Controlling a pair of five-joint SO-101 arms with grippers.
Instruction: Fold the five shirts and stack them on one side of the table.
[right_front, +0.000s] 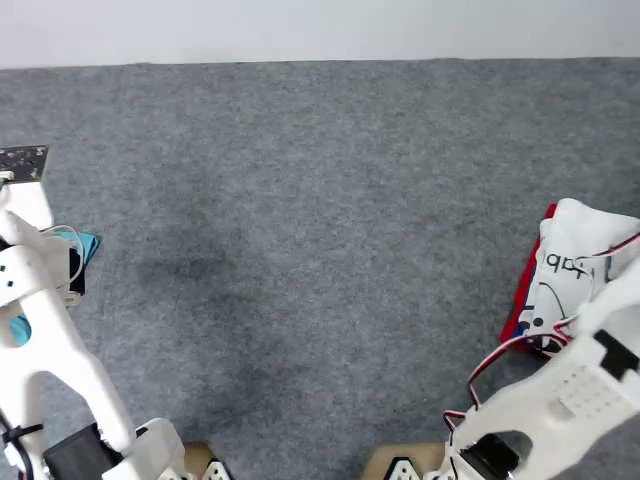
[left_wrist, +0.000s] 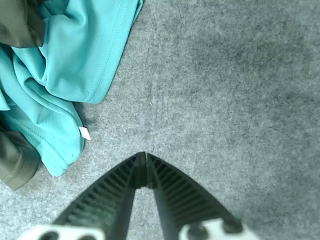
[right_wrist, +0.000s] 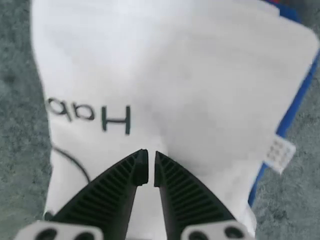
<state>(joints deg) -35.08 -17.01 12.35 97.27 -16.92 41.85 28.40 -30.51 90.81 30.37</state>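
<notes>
The left gripper (left_wrist: 146, 169) hangs over the bare grey table (left_wrist: 230, 100) with its 2 jaws pressed together and nothing between them. Just beside it lies a crumpled teal shirt (left_wrist: 75, 55), unfolded, its hem and a small white tag (left_wrist: 85, 133) turned toward the gripper. A dark shirt (left_wrist: 15, 22) is tangled with it, and both run past the frame's edge, so the pile's full extent cannot be made out. In the high view, the left arm (right_front: 50, 330) covers nearly all of this pile at the table's left edge, leaving only a sliver of teal.

The right gripper (right_wrist: 151, 166) sits directly above a folded white shirt (right_wrist: 175, 65) with black print, its jaws drawn together to a thin slit. Whether the tips touch the cloth cannot be told. A blue shirt (right_wrist: 296, 100) peeks out under the white one along 1 side. From above, the stack lies at the table's right edge, with a red shirt (right_front: 522, 295) showing beneath the white. The right arm (right_front: 570, 390) and the frame's edge cut off the stack, so its count stays unclear.
</notes>
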